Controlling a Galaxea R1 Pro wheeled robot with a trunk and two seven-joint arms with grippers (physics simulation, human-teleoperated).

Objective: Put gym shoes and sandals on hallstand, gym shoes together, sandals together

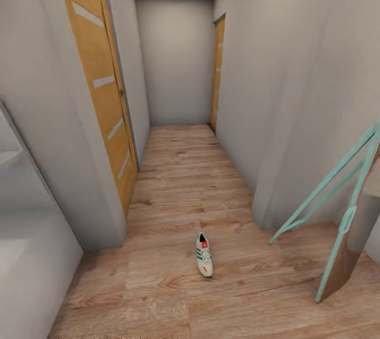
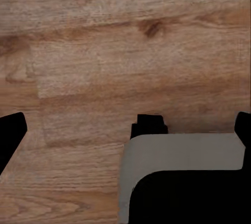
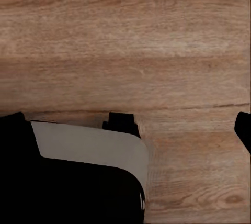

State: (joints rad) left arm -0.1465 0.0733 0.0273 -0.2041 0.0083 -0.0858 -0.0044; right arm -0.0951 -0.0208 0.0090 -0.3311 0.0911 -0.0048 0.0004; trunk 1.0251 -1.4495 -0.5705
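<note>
Lying lengthwise along corridor, gym shoe (image 1: 203, 261)

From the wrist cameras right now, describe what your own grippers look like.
The left gripper shows as black finger tips at the frame's edges over wood floor. The right gripper looks alike: black, blocky tips. Below each sits a light-grey rounded panel over black bodywork. No cables or markings show.
</note>
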